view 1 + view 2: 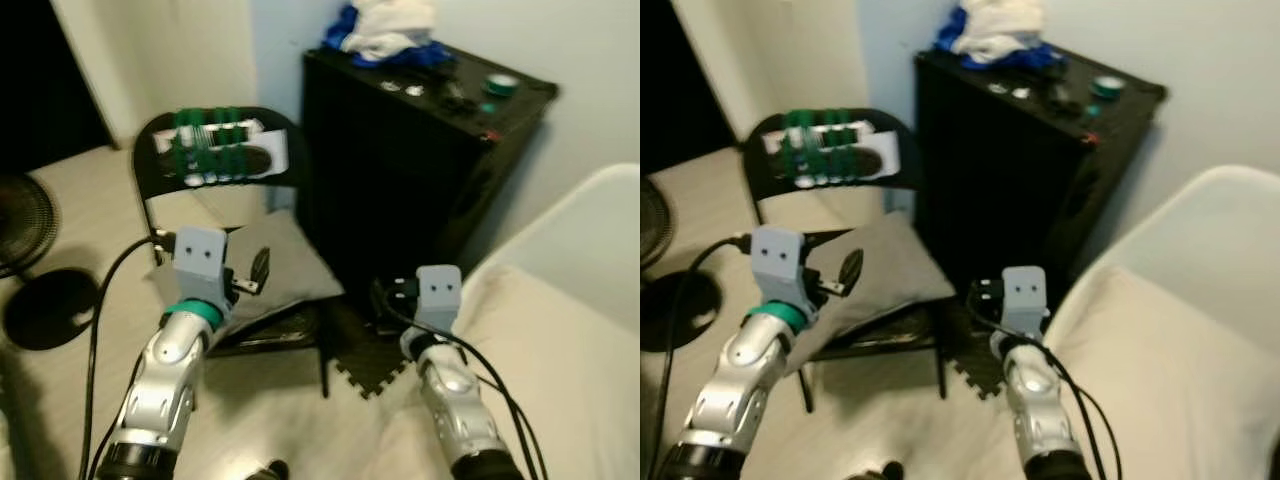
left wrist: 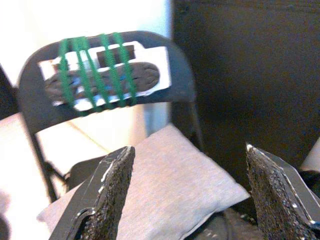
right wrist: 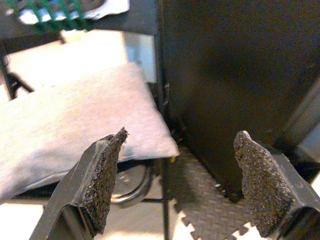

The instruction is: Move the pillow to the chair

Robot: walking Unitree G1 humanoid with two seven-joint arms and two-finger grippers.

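One black cabinet (image 1: 420, 160) against the wall, topped with one heap of blue and white cloth (image 1: 388, 30), one green roll of tape (image 1: 500, 84) and a few small items too blurred to name. One pale bed (image 1: 560, 330) on the robot's right. One black folding chair (image 1: 215, 150) just left of the cabinet, its backrest carrying one white-edged label (image 2: 102, 75) wrapped in four green bands (image 2: 95, 70). One grey pillow (image 1: 265, 270) lying flat on the chair seat, one corner jutting past the seat edge toward the cabinet. One black fan (image 1: 20, 225) with its round base (image 1: 50, 308) on the floor at far left. One dark foam mat (image 3: 210, 210) with a toothed edge at the cabinet foot. Two silver arms raised ahead. Left claw (image 2: 192, 192) spread wide, empty, hanging over the near edge of the pillow without touching. Right claw (image 3: 182, 180) also spread wide, empty, pointed at the gap between pillow corner and cabinet.
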